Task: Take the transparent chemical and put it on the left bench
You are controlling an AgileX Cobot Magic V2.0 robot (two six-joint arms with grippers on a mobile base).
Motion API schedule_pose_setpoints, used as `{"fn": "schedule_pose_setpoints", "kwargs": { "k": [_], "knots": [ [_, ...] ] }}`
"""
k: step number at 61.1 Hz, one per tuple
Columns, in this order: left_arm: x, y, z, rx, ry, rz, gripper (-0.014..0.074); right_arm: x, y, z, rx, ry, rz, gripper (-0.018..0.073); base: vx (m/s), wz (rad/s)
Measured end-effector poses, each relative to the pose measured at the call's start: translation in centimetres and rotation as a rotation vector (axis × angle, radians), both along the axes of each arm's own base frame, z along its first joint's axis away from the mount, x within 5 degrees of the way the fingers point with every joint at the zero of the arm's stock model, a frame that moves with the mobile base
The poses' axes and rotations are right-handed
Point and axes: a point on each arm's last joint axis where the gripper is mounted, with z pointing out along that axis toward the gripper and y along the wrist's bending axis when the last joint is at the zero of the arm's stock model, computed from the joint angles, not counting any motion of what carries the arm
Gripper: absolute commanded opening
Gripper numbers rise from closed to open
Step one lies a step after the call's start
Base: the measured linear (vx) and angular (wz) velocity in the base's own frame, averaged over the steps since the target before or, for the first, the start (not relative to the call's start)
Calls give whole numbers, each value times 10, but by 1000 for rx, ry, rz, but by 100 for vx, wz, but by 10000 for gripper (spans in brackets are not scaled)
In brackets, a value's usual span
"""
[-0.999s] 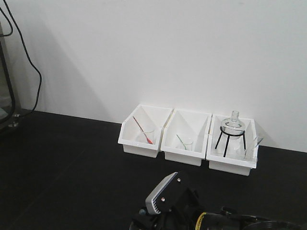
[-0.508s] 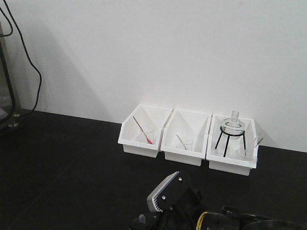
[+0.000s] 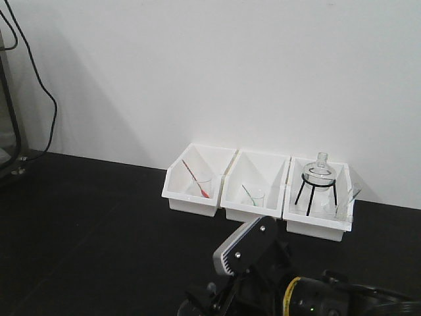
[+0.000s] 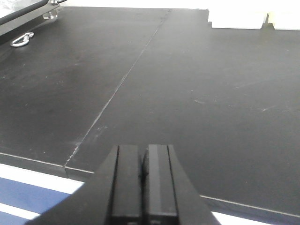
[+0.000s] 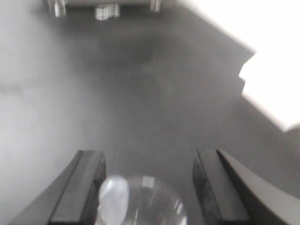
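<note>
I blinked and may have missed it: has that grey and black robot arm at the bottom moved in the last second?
Yes. The grey and black robot arm has risen and shifted right, closer to the white plastic bins.

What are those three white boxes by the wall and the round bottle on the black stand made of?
The three bins look like moulded plastic: opaque white, smooth, with a slight sheen. The round flask seems to be clear glass, since the wall shows through it and its rim catches highlights. Its stand looks like thin black metal wire, though coated plastic is possible.
</note>
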Motion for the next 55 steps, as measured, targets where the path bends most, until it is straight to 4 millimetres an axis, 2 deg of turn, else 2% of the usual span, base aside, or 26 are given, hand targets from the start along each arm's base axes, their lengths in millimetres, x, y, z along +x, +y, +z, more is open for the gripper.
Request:
{"fn": "schedule_pose_setpoints", "kwargs": {
  "k": [5,11,20,27,34,46,55],
  "knots": [
    [0,0,0,0,0,0,-3,3,2,-16,-30,40,-2,473,0,0],
    [0,0,0,0,0,0,-3,7,4,-25,-39,60,0,473,0,0],
    [0,0,0,0,0,0,-3,6,5,-18,42,74,0,468,0,0],
    [0,0,0,0,0,0,-3,6,1,-15,12,65,-29,468,0,0],
    [0,0,0,0,0,0,-3,-2,-6,4,23,44,-72,468,0,0],
    [0,0,0,0,0,0,-3,-35,-17,67,149,-94,-59,468,0,0],
    [0,0,0,0,0,0,-3,-45,-30,84,154,-131,-106,468,0,0]
  ]
}}
